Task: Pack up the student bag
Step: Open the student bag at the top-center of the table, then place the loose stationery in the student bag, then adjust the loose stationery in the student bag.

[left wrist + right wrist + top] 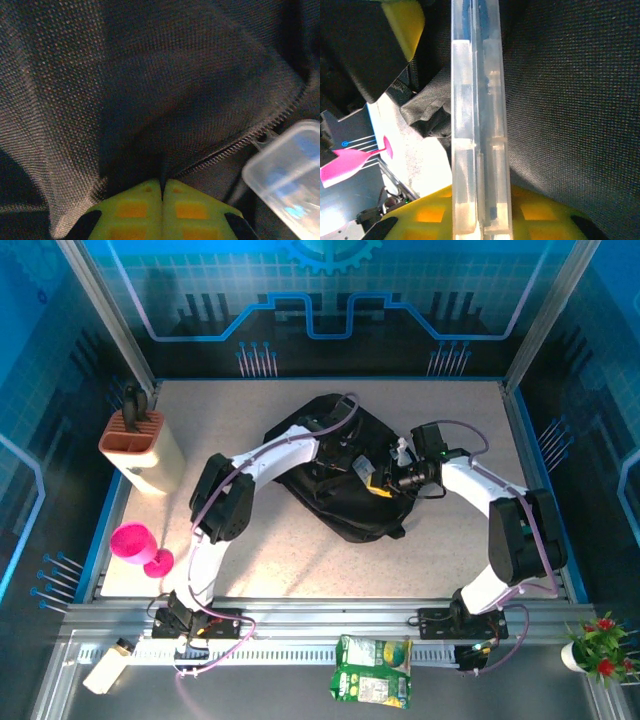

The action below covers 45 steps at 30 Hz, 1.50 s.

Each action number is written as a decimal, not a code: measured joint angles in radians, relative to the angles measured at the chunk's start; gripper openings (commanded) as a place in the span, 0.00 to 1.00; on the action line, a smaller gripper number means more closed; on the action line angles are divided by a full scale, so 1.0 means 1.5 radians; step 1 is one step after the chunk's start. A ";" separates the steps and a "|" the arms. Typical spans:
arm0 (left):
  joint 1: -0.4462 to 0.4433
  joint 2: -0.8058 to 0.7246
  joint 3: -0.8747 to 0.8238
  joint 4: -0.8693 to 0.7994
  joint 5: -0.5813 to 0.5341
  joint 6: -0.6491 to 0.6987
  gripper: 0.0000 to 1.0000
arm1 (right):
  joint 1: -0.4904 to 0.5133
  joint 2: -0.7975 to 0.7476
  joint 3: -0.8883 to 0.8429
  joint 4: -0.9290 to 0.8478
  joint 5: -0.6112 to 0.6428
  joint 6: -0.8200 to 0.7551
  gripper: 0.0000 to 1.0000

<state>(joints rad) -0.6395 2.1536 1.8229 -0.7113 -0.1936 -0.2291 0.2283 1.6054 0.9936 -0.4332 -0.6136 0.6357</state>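
The student bag [335, 495], a large black fabric backpack, lies at the middle of the table. My left gripper [162, 182] is pressed against it just above a zip line [235, 145], its yellow-green fingers shut together with a thin fold of the black fabric pinched at their tips. My right gripper [480, 200] is shut on a long clear plastic case [477, 115] with blue contents, held edge-on over the bag's fabric [570, 100]. From above, the two grippers meet over the bag, left gripper [335, 460] beside right gripper [385, 480]. The case's end [290, 175] shows in the left wrist view.
A beige holder with an orange top [140, 445] stands at the left edge. A pink goblet-shaped object [138, 545] lies in front of it. A green packet [372, 670] and a white item [105, 668] rest on the front rail. A small plant [597, 640] is at the front right.
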 measured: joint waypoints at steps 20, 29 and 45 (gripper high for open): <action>0.013 -0.061 -0.079 0.071 0.058 0.012 0.05 | 0.011 0.165 0.134 0.066 -0.084 0.052 0.47; 0.023 -0.074 -0.096 0.086 0.092 0.001 0.07 | -0.026 0.012 0.011 0.077 -0.068 0.042 0.46; 0.028 -0.075 -0.096 0.090 0.112 -0.006 0.09 | 0.021 0.158 0.122 0.155 -0.031 0.096 0.04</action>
<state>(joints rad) -0.5980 2.0415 1.6783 -0.5770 -0.0261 -0.2375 0.2604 1.8420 1.1763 -0.2012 -0.6594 0.7803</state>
